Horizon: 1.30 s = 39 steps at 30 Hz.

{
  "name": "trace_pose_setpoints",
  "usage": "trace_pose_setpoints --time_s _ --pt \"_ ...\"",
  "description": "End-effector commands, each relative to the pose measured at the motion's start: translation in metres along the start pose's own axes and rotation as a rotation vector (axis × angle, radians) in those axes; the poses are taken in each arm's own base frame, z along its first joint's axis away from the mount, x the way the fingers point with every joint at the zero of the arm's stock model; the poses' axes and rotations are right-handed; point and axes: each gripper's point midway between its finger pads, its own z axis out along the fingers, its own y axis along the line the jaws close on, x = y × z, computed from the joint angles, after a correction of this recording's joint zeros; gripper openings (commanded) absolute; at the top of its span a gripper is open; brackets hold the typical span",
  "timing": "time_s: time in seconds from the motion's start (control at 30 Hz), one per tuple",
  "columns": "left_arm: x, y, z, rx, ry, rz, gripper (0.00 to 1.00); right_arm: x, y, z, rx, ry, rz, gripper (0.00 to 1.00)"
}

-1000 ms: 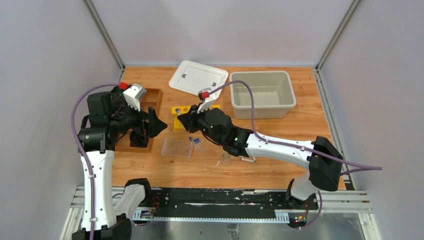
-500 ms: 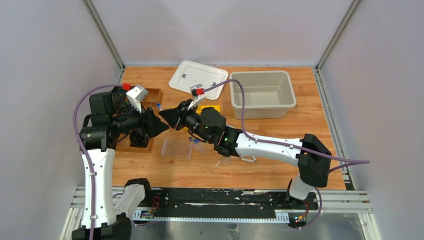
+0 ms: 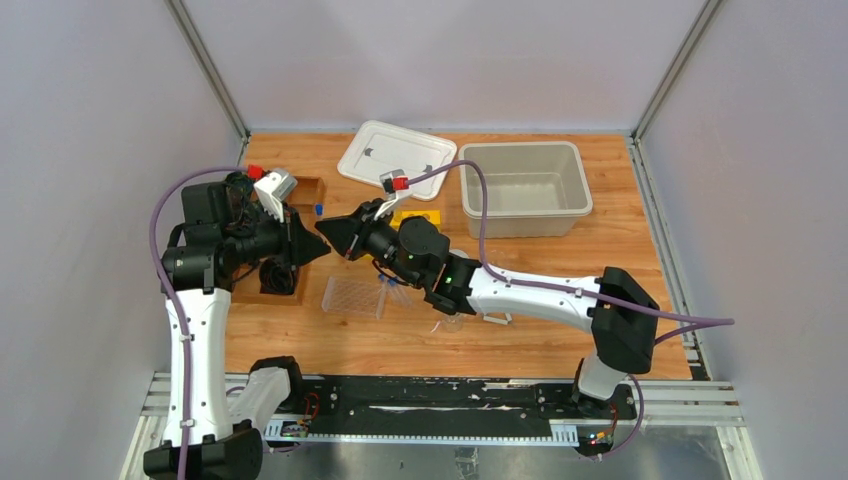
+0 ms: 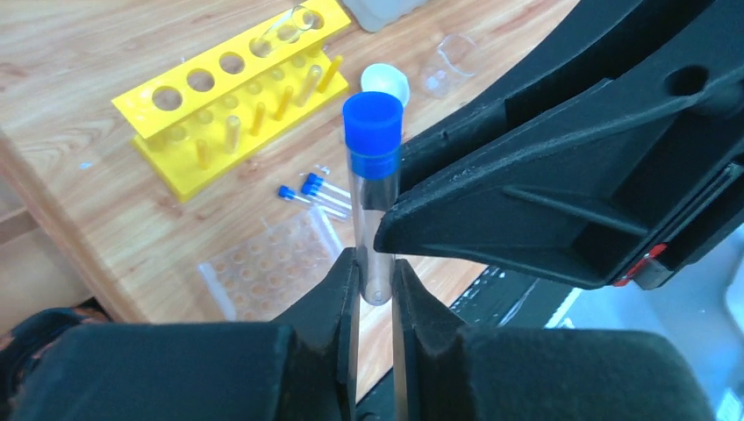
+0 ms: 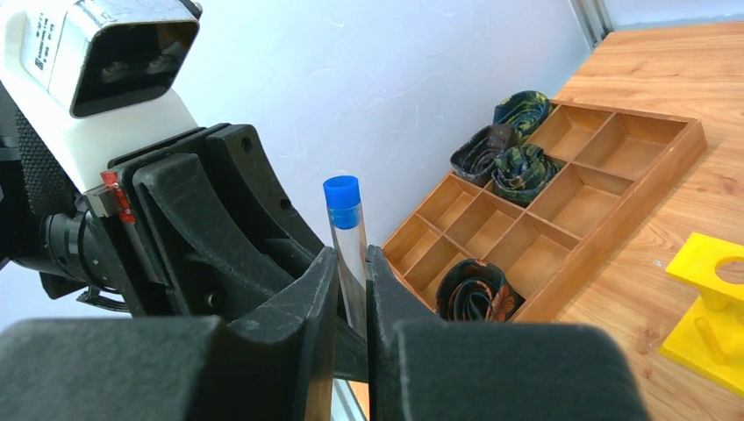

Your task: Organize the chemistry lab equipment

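A clear blue-capped tube (image 4: pixel 375 202) stands upright in mid-air over the left of the table, its cap (image 3: pixel 318 210) showing from above. My left gripper (image 4: pixel 375 263) is shut on the tube's round bottom end. My right gripper (image 5: pixel 351 259) is shut on the same tube (image 5: pixel 349 237) a little higher, facing the left one (image 3: pixel 325 247). Below lie a clear plastic rack (image 3: pixel 352 296) with three more capped tubes (image 4: pixel 311 189) beside it. A glass beaker (image 4: pixel 447 74) and a white dome-shaped piece (image 4: pixel 386 83) are also on the table.
A yellow tube rack (image 4: pixel 232 96) stands behind the clear rack, with one glass tube leaning in it. A wooden compartment tray (image 5: pixel 561 184) holding dark rolled items sits at the left. A grey bin (image 3: pixel 520 190) and its white lid (image 3: pixel 397 158) are at the back.
The right arm swung left from the yellow rack, bringing the tube to the left gripper. The left gripper's jaws went from wide open to shut on the tube's lower end.
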Motion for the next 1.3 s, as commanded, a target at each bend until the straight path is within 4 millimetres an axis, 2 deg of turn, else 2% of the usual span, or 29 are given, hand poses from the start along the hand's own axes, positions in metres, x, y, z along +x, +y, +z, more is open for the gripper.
trace_pose_setpoints --time_s 0.0,0.13,0.23,0.33,0.63,1.0,1.13,1.27 --pt "-0.005 0.007 0.000 -0.025 -0.011 0.052 0.09 -0.014 0.018 -0.006 -0.016 0.000 0.020 0.17" --pt "-0.004 0.009 -0.001 -0.041 -0.013 0.086 0.04 -0.023 -0.001 -0.004 0.034 0.102 -0.007 0.38" --pt "-0.003 0.008 -0.003 -0.046 -0.018 0.127 0.03 -0.027 -0.012 -0.004 0.051 0.196 -0.033 0.45" --pt "0.000 0.007 -0.005 -0.055 -0.023 0.161 0.03 -0.030 -0.007 -0.006 0.011 0.299 -0.077 0.48" --pt "0.005 0.005 -0.006 -0.050 -0.023 0.186 0.02 -0.027 0.007 -0.012 -0.100 0.487 -0.149 0.49" --pt "0.008 0.003 -0.006 -0.038 -0.025 0.186 0.01 -0.013 0.008 0.003 -0.126 0.549 -0.142 0.49" --pt "0.012 0.002 -0.005 -0.033 -0.017 0.184 0.01 -0.016 0.006 0.007 -0.121 0.534 -0.165 0.42" --pt "0.013 0.003 -0.004 -0.032 -0.012 0.180 0.01 -0.013 0.002 0.010 -0.111 0.546 -0.183 0.28"
